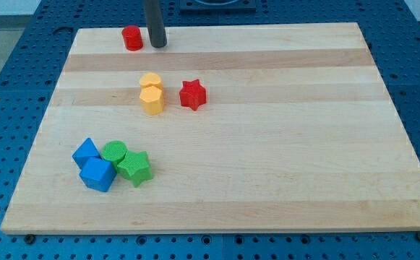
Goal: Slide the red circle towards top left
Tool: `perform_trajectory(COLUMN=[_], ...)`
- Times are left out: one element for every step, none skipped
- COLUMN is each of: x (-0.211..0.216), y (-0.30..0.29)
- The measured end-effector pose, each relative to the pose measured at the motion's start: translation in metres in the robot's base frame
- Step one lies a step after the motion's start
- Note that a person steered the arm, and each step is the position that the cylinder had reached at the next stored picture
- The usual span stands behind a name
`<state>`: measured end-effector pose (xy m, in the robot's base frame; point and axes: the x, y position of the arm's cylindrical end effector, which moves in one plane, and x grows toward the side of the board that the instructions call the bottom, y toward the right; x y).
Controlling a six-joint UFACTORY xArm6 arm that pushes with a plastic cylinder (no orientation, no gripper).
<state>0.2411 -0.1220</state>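
Observation:
The red circle [131,38] is a short red cylinder near the top edge of the wooden board [282,166], left of the middle. My tip [157,45] stands just to the right of it, a small gap between them. The dark rod rises out of the view's top. A red star [192,94] lies lower, near the board's upper middle.
Two yellow blocks [151,94] sit touching, one behind the other, left of the red star. At the lower left, two blue blocks [92,166], a green cylinder [113,153] and a green star [134,168] are clustered. Blue perforated table surrounds the board.

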Motion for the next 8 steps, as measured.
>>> perform_trajectory(x=[-0.01, -0.046, -0.048, -0.043, -0.038, -0.034, -0.01, -0.005], y=[0.023, 0.04, 0.035, 0.031, 0.001, -0.038, -0.04, -0.04])
